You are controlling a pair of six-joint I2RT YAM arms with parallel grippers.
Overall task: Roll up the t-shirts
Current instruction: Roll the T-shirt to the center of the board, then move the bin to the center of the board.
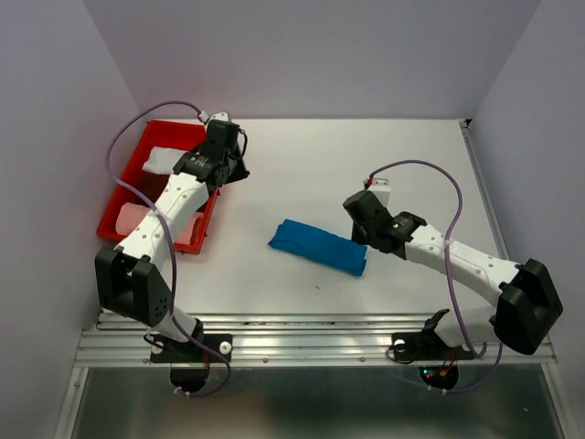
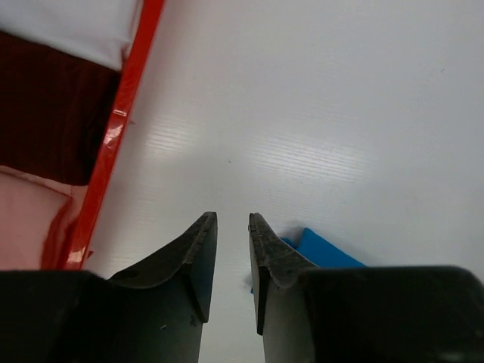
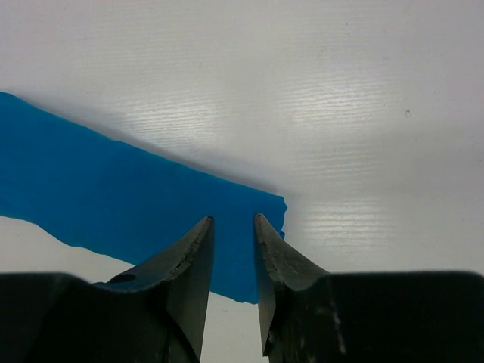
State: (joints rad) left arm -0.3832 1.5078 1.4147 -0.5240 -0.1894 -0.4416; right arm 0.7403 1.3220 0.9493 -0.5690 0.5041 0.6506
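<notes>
Both sets of jaws stand slightly parted, a narrow gap between the tips and nothing caught in it. The left jaws hang above bare counter [image 1: 366, 165] just right of the red tray [image 1: 208, 229], in the upper left of the top view. The right jaws hang over the right end of the blue t-shirt [image 1: 318, 246]; their tips do not touch the cloth.

The counter is white, with a fine ribbed grain that catches the light in the wrist views. Plain pale lilac-grey walls [image 1: 320, 55] close it in at the back and on both sides. A metal rail [image 1: 311, 334] runs along the bottom of the top view, where both arms are bolted.

The blue t-shirt is bright and rolled into a long narrow bundle. It lies near the middle of the top view, slanting from upper left down to lower right. Its right end is ragged in the right wrist view.

Inside the tray lie a white t-shirt [image 1: 164, 160], a pale pink t-shirt [image 1: 135, 219] and, seen from the left wrist, a dark maroon t-shirt [image 2: 45, 106] between them.
</notes>
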